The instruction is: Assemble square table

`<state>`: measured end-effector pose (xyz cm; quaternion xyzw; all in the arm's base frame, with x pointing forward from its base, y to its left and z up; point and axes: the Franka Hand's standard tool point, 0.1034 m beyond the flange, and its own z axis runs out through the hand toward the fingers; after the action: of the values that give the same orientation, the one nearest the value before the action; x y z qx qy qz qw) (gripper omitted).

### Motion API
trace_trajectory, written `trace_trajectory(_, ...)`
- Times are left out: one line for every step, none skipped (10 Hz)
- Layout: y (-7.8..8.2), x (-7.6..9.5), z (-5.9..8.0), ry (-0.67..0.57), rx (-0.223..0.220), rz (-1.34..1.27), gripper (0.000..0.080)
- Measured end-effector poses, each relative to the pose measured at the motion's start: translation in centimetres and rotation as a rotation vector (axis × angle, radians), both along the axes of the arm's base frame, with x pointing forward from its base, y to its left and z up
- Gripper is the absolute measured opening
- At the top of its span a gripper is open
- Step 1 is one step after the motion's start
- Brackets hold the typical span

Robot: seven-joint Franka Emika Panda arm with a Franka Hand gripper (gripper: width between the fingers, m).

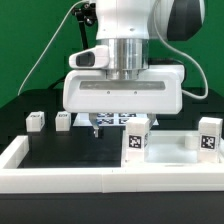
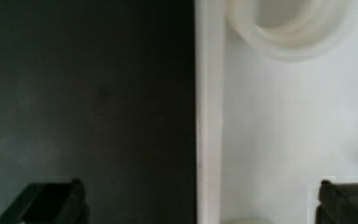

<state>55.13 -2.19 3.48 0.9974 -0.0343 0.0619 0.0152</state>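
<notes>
The square table's white slab point(image 1: 172, 152) lies flat at the exterior view's right. Four short white tagged legs stand around it: two at the left point(image 1: 35, 120) point(image 1: 63, 119), one by the slab's near corner point(image 1: 137, 138) and one at the far right point(image 1: 208, 135). My gripper point(image 1: 122, 124) hangs low over the slab's left edge, open and holding nothing. In the wrist view the slab point(image 2: 291, 130) shows its straight edge and a round corner hole point(image 2: 282, 30). The gripper point(image 2: 201, 203) straddles that edge, with one dark fingertip point(image 2: 51, 205) over the black table and the other point(image 2: 350, 205) over the slab.
A long low white border wall point(image 1: 100, 178) runs along the front and up the left side. The marker board point(image 1: 115, 118) lies behind the gripper, mostly hidden. A light grey cable loops behind the arm at the left.
</notes>
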Motion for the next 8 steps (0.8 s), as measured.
trace_trajectory(-0.3,-0.1,-0.7,-0.005,-0.011,-0.001,0.0649)
trace_trajectory(-0.5,-0.2,-1.1,-0.005,-0.017,-0.001,0.0649)
trace_trajectory(-0.7,-0.3,-1.6,-0.001,-0.021,-0.003,0.0649)
trace_trajectory(-0.7,-0.4,-1.8,0.002,-0.022,-0.003,0.0649)
trace_trajectory(-0.7,-0.4,-1.7,0.001,-0.021,-0.007,0.0649)
trace_trajectory(-0.5,-0.3,-1.7,0.000,-0.019,-0.014,0.0503)
trace_trajectory(-0.5,-0.3,-1.7,0.001,-0.020,-0.015,0.0503)
trace_trajectory(-0.5,-0.3,-1.7,0.001,-0.020,-0.015,0.0366)
